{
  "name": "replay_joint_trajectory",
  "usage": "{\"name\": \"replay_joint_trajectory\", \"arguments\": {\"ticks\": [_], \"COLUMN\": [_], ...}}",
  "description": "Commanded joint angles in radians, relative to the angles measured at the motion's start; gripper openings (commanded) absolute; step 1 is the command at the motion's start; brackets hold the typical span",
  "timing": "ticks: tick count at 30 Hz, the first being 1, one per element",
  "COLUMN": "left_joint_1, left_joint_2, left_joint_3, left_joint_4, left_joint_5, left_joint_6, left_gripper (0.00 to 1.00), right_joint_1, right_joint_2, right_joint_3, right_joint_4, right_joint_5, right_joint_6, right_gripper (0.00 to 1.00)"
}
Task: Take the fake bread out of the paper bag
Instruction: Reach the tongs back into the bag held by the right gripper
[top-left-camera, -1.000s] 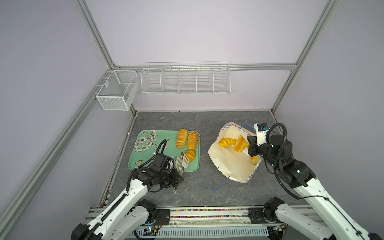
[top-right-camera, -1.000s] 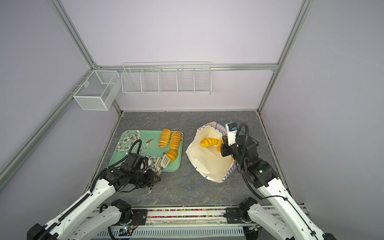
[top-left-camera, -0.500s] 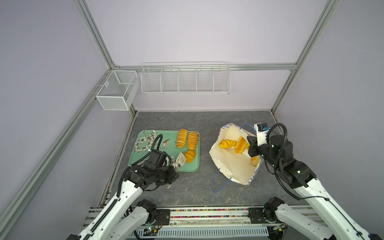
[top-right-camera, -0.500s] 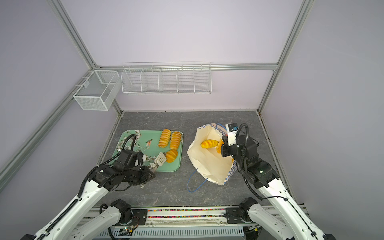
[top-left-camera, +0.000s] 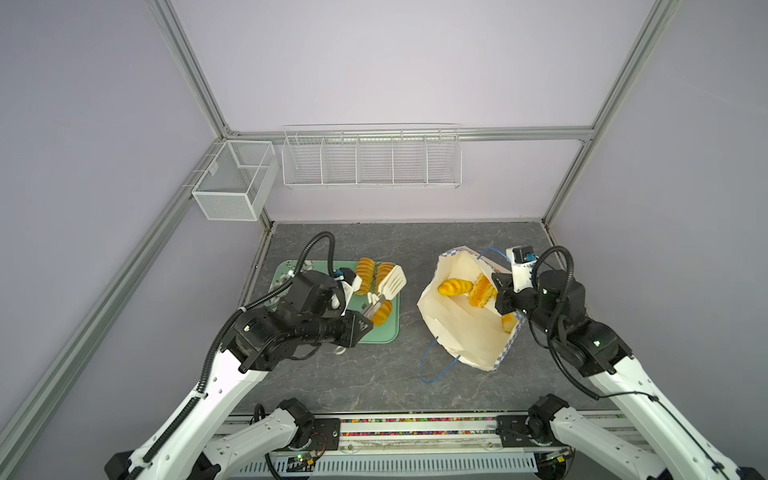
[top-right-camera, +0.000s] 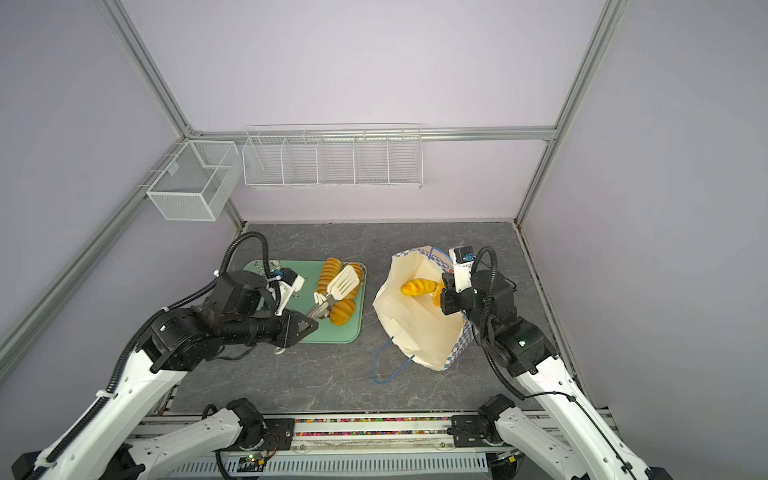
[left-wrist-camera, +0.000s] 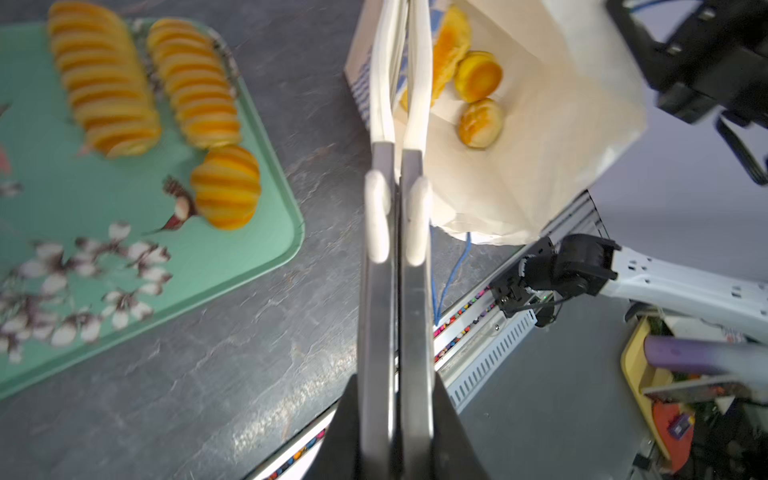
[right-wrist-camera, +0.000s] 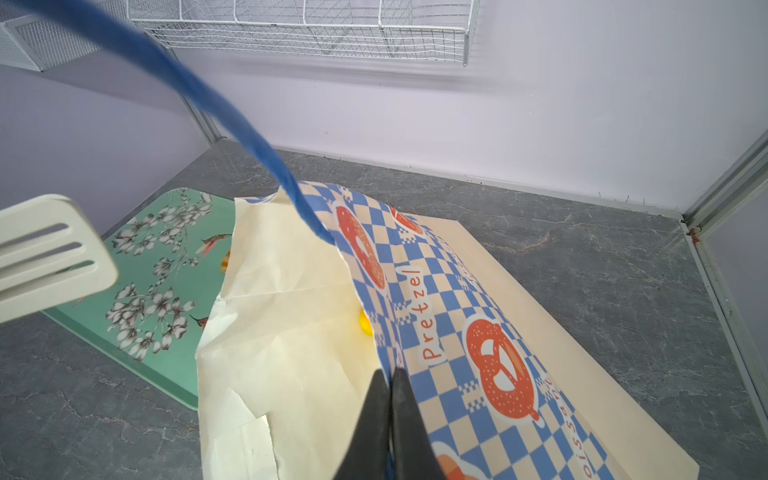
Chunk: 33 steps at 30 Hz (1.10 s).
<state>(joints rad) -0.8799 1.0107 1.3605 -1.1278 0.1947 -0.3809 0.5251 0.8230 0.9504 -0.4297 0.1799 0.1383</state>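
Paper bag (top-left-camera: 461, 336) lies on its side, long axis crosswise, mouth facing the tray (top-left-camera: 384, 333), its rim pinched by the clenched right gripper (right-wrist-camera: 390, 388); inside are a crosswise loaf (top-left-camera: 455, 286) and small buns (left-wrist-camera: 480, 122); three breads (top-left-camera: 365, 272) sit on the tray; left gripper (top-left-camera: 365, 322) grasps closed tongs (top-left-camera: 390, 284).

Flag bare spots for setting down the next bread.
Free: flowered half of the tray, beside the fake bread; table strip between tray and paper bag; table front by the rail. Crowded: the tray's bread side, tongs hovering near.
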Motion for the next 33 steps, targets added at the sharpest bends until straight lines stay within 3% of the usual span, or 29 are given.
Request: {"name": "replay_joint_trajectory", "arguments": {"ticks": [1, 4, 12, 22, 28, 33], "left_joint_1": [-0.174, -0.250, -0.261, -0.260, -0.259, -0.261], "left_joint_2": [0.109, 0.217, 0.411, 0.707, 0.794, 0.786], "left_joint_3": [0.086, 0.122, 0.082, 0.195, 0.253, 0.219], "left_joint_4": [-0.004, 0.005, 0.232, 0.381, 0.299, 0.365], "left_joint_5": [-0.173, -0.227, -0.157, -0.155, -0.240, -0.193], "left_joint_6": [0.110, 0.135, 0.074, 0.001, -0.023, -0.002], "left_gripper": [0.11, 0.12, 0.20, 0.25, 0.30, 0.31], "right_joint_1": [-0.002, -0.003, -0.002, -0.002, -0.002, -0.002], "right_joint_2": [0.002, -0.006, -0.040, -0.042, -0.062, -0.062], "right_joint_3": [0.027, 0.019, 0.011, -0.010, -0.028, -0.038], "right_joint_4": [0.022, 0.030, 0.064, 0.103, 0.106, 0.108], "right_joint_5": [-0.025, -0.043, -0.106, -0.204, -0.201, -0.201], "right_joint_6": [0.016, 0.006, -0.017, -0.044, -0.035, -0.033], "right_gripper": [0.07, 0.07, 0.07, 0.07, 0.07, 0.07]}}
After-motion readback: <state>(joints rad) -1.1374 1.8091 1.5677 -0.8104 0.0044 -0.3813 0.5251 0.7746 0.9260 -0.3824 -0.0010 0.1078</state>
